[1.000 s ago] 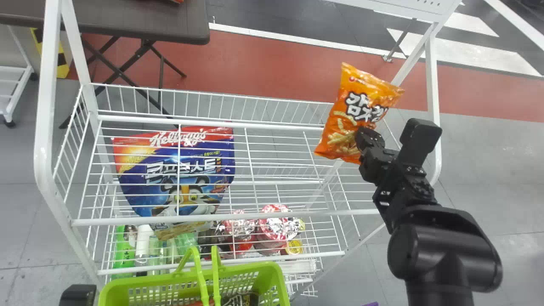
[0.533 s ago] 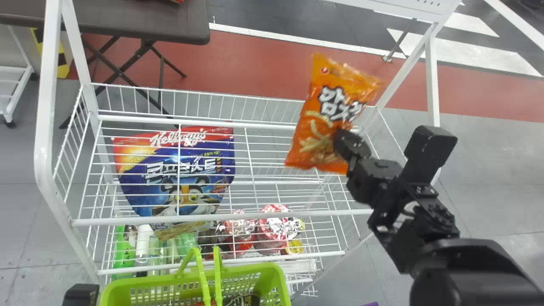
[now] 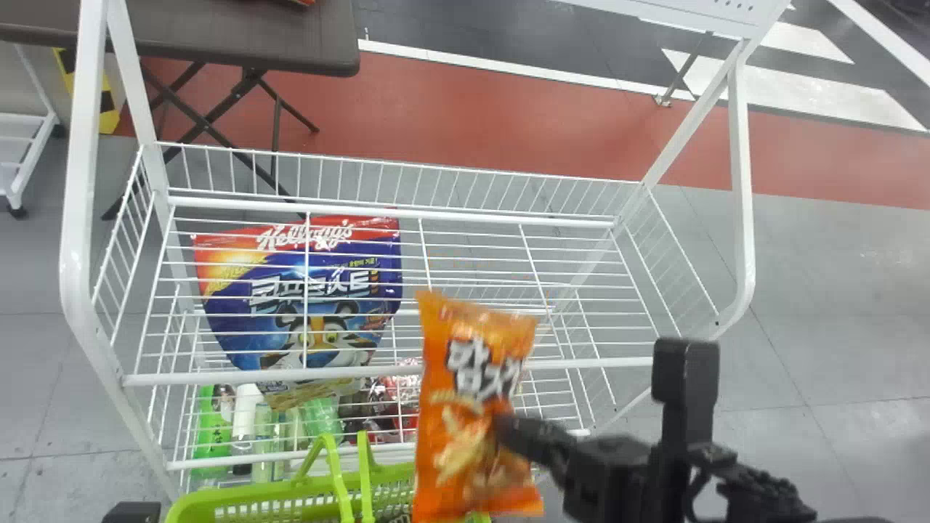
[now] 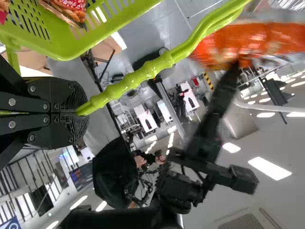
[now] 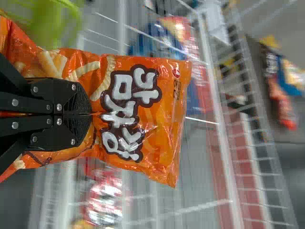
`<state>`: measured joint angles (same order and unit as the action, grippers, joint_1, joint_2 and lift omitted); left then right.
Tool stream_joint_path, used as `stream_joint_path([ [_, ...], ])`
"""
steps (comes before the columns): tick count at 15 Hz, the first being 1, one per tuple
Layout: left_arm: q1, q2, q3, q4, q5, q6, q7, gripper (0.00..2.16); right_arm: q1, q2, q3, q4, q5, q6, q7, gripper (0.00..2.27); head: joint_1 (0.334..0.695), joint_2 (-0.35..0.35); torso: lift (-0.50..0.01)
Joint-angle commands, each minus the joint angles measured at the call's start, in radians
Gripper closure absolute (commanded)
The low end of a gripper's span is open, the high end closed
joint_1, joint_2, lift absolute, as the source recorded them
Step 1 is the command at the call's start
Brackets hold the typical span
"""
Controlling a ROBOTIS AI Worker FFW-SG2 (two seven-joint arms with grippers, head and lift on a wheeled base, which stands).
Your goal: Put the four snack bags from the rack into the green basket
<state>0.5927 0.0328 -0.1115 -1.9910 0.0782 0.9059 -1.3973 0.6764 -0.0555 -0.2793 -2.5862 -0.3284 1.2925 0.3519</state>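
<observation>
An orange snack bag (image 3: 465, 378) hangs upright over the rack's front edge and the right part of the green basket (image 3: 261, 501), pinched by my right gripper (image 3: 505, 430). In the right wrist view, my right gripper (image 5: 88, 113) is shut on the middle of the orange bag (image 5: 162, 100). A black part of my left gripper (image 3: 132, 512) shows at the head view's bottom left. Seen from the left wrist, my left gripper (image 4: 81, 112) is shut on a handle (image 4: 138, 74) of the basket (image 4: 81, 50), which has a snack bag (image 4: 69, 10) inside.
The white wire rack (image 3: 392, 369) stands in front, with a blue cereal bag (image 3: 312, 290) on the left below its upper shelf. Bottles (image 3: 212, 428) and other goods sit on the lower shelf. A dark folding table (image 3: 240, 36) stands behind at the left.
My right gripper has carried the orange bag from the rack's right rear leftward and toward the robot, down to the basket's right side. The basket has shifted only slightly.
</observation>
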Motion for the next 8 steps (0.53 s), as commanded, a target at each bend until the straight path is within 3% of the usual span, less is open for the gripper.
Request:
stream_joint_path([
  [1,0.002,-0.005,0.000,0.003,0.000,-0.011,0.000,2.11,0.045,-0.006,0.000,0.020,-0.006,0.069,0.041,2.10,0.695,-0.350,-0.006],
  [5,-0.001,-0.005,-0.011,0.003,-0.005,-0.011,0.004,2.11,0.095,-0.026,0.063,0.054,-0.003,0.118,0.101,2.10,0.695,-0.350,-0.006],
  [8,0.001,-0.005,-0.004,0.001,-0.003,-0.011,0.003,2.11,0.097,-0.056,0.129,0.106,0.038,0.091,0.098,2.10,0.695,-0.350,-0.006],
])
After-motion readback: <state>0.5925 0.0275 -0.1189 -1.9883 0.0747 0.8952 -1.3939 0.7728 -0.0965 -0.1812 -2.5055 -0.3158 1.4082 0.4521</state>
